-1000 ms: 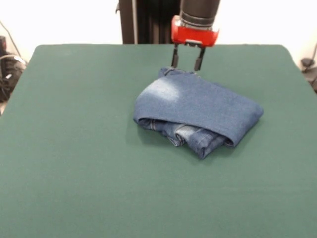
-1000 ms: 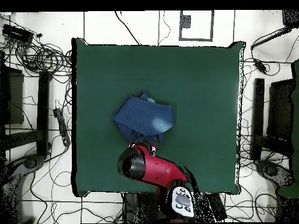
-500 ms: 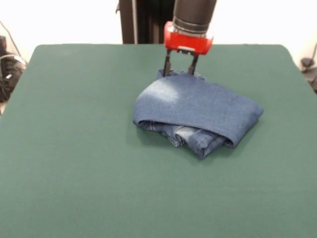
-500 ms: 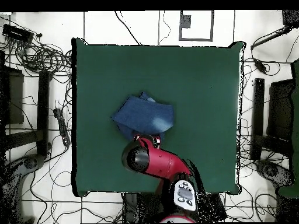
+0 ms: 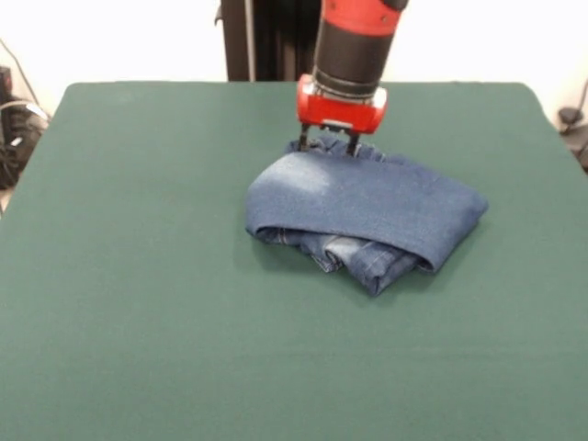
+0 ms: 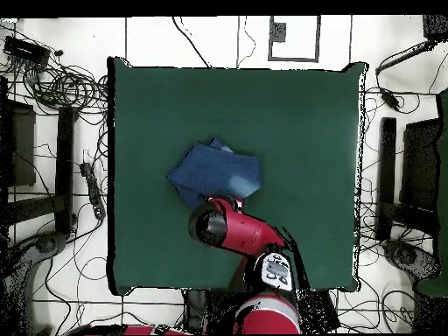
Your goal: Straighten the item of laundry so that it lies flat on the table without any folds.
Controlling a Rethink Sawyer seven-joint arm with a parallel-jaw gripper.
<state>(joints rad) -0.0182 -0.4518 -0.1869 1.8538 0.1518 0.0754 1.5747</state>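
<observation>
Folded jeans under the gripper's tips on the green worktop.

The jeans [image 5: 363, 216] lie bunched and doubled over near the middle of the worktop [image 5: 138, 303], a pale faded patch on top and a rolled hem showing at the front. The gripper [image 5: 328, 145] stands upright over the bundle's far edge, its two dark fingers [image 5: 302, 142] spread apart and dipping into the cloth there, clamping nothing. The red and black arm [image 6: 241, 234] reaches in over the worktop's edge, ending above the jeans' rim.
</observation>
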